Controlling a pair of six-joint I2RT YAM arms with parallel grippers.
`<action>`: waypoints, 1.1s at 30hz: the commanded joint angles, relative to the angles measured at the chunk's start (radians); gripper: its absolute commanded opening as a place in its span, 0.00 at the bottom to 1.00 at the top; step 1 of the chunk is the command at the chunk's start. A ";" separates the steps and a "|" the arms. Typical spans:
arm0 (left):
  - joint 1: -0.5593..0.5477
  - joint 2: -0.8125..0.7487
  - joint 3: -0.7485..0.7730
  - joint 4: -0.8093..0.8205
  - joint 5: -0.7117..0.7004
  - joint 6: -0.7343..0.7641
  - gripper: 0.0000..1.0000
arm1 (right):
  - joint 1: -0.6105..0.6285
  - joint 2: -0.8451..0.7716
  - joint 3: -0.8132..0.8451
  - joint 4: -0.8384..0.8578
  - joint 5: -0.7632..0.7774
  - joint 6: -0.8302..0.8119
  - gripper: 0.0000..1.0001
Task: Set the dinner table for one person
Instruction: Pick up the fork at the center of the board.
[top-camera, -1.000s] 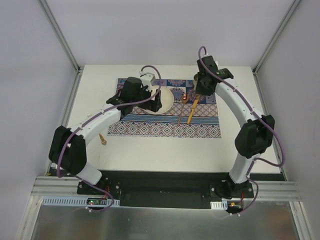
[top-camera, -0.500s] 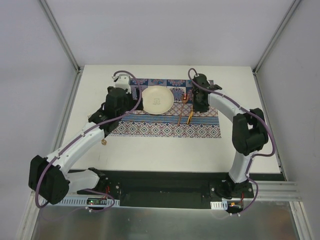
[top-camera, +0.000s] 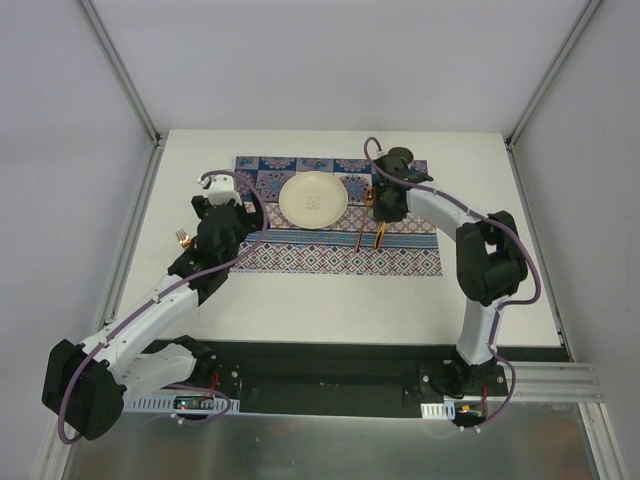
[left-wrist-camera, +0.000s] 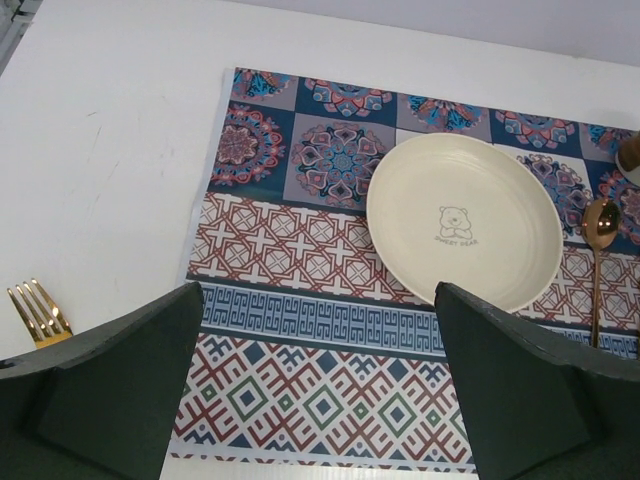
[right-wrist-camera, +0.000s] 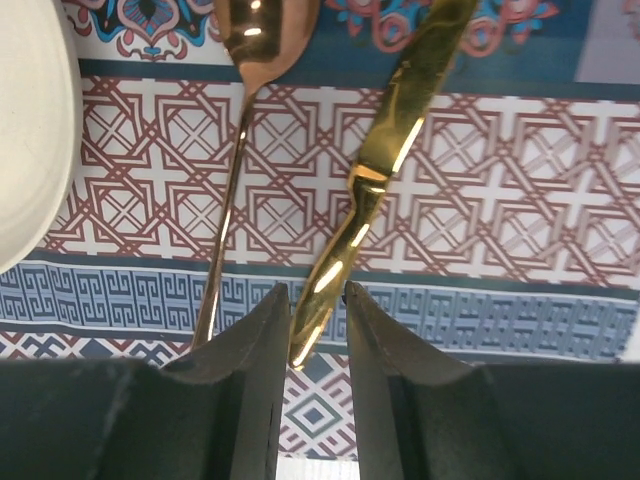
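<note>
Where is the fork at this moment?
In the top view, the fork lies on the white table, just left of the placemat.

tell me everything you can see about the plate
The plate is round, cream-coloured and smooth, ceramic-looking, with a shallow rim and a small bear drawing over tiny lettering at its centre. Empty, it lies flat on the patterned placemat, in its far half. A gold spoon lies to its right, not touching.

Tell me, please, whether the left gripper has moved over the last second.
Yes. The left gripper moved left, from over the plate to the left edge of the placemat.
</note>
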 joint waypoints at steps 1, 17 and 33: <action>-0.006 0.008 -0.017 0.098 -0.058 -0.008 0.99 | 0.022 0.086 0.082 0.011 -0.038 -0.014 0.31; -0.007 0.068 0.019 -0.087 -0.235 -0.092 0.99 | 0.093 -0.191 -0.094 0.104 -0.053 -0.015 0.31; 0.108 0.098 0.008 -0.577 -0.451 -0.681 0.99 | 0.142 -0.624 -0.490 0.268 -0.151 0.020 0.34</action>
